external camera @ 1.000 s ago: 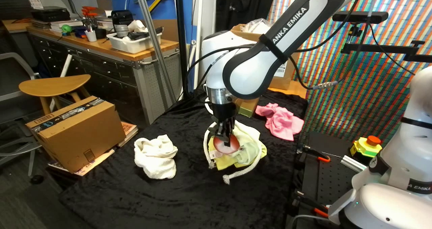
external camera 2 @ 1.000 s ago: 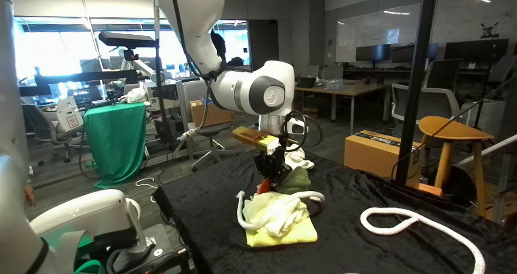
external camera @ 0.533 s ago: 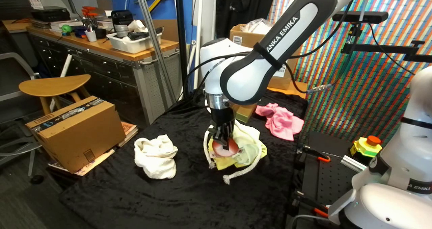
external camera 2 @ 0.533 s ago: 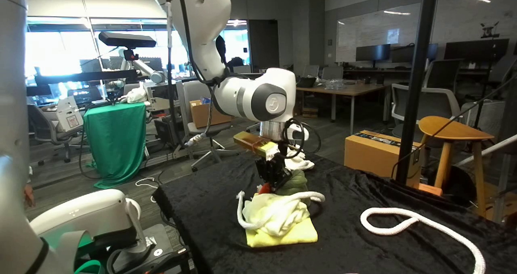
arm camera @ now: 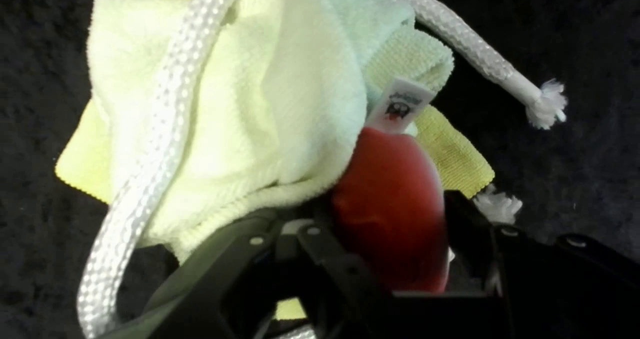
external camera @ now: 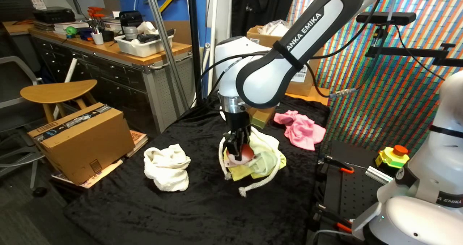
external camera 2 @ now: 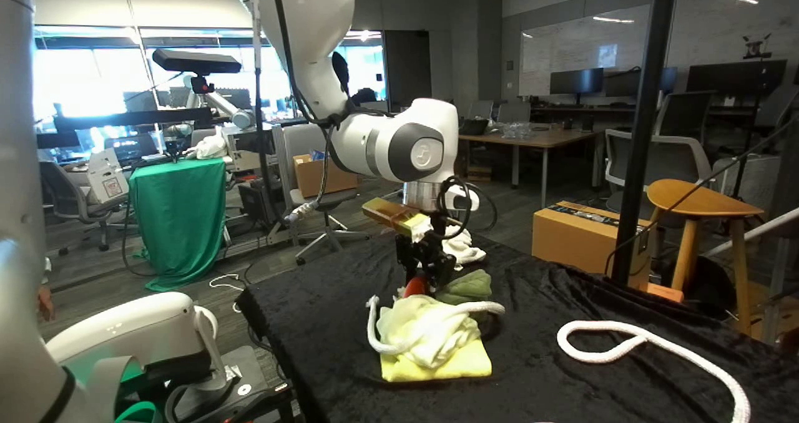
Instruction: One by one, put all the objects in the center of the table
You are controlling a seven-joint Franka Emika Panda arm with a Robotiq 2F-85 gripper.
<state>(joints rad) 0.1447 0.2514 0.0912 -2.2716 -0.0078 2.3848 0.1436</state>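
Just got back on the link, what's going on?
The robot's gripper is down at the pile of cloths, its jaws apart on either side of a red ball-like thing; whether they grip it, I can't tell. A white rope lies over the pile. A white cloth and a pink cloth lie apart from it on the black table.
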